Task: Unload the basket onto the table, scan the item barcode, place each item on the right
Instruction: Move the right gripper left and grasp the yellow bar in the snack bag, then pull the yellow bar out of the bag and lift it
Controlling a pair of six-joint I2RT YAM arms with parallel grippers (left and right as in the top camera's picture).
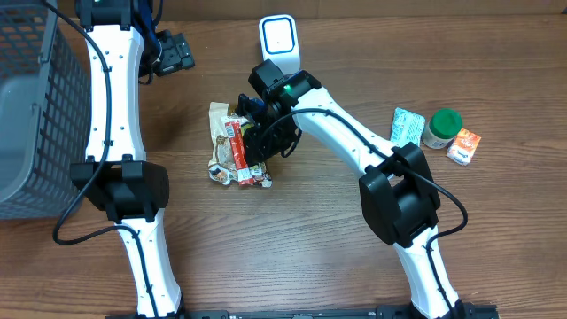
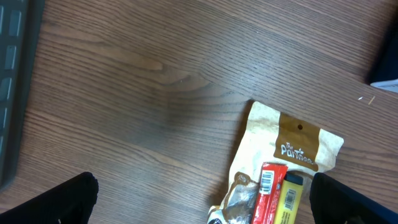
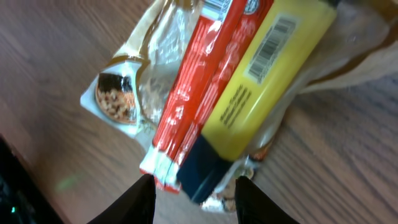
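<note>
At the far left the grey basket point(image 1: 27, 106) stands well apart from the work, and we expect no trouble from it. Our left gripper point(image 1: 170, 51) hangs near the back of the table point(image 1: 310, 266) with its jaws spread wide and nothing between them. Its only risk, we judge, is straying into the right arm's way.

In the middle the beige pouch point(image 1: 217, 124) lies flat on the table, with the red packet point(image 3: 193, 93) and the yellow box point(image 3: 261, 81) side by side on top of it. Our right gripper point(image 3: 196, 196) is low over them, its fingers partly spread to either side of the near ends of packet and box together. We cannot tell whether the pads press or merely straddle.

That is our worry. A pinch across two things at once may lift both, let one slide off the other, or snag the crinkled pouch beneath. The box's barcode point(image 3: 268, 45) faces up, so we judge it must be turned toward the scanner point(image 1: 277, 37), which stands just behind the gripper. A shallow grip on the end could let the box swing or slip out during that turn.

To the right, the teal packet point(image 1: 407, 124), the green-lidded jar point(image 1: 441, 127) and the orange carton point(image 1: 463, 146) sit well apart, out of harm.
</note>
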